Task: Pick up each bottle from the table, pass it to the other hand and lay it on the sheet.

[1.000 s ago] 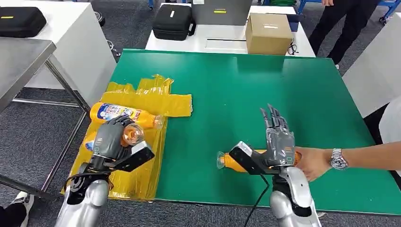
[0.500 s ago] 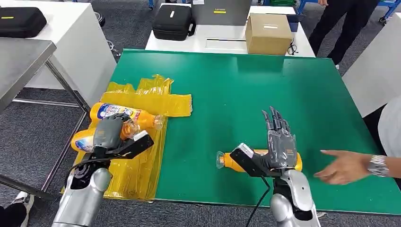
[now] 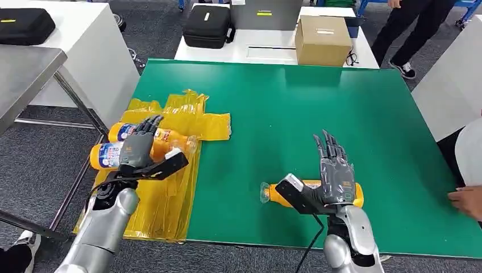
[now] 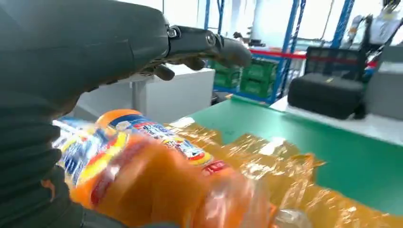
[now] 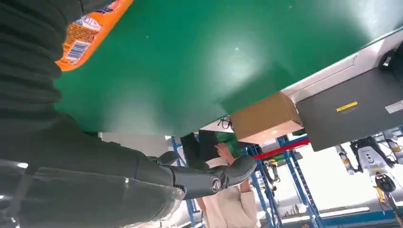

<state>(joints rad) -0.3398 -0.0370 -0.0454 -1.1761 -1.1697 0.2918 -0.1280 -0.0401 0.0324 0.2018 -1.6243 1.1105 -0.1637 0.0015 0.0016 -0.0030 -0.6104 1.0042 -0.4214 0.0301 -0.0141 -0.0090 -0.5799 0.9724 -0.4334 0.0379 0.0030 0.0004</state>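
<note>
Two orange bottles lie side by side on the yellow sheet at the table's left edge: one farther back and one nearer. My left hand hovers over them with its fingers stretched out, holding nothing. In the left wrist view the nearer bottle lies just under the fingers. A third orange bottle lies on the green table near the front edge. My right hand stands over it, fingers spread and empty. The right wrist view catches that bottle's label.
A person's hand rests at the table's right edge. Beyond the green table stand a cardboard box and a black case. A steel table is at the left. Another person stands at the back right.
My left hand has let go of the bottle, which now lies on the sheet, and its fingers have opened. The person's hand has pulled back to the right, away from the third bottle.
</note>
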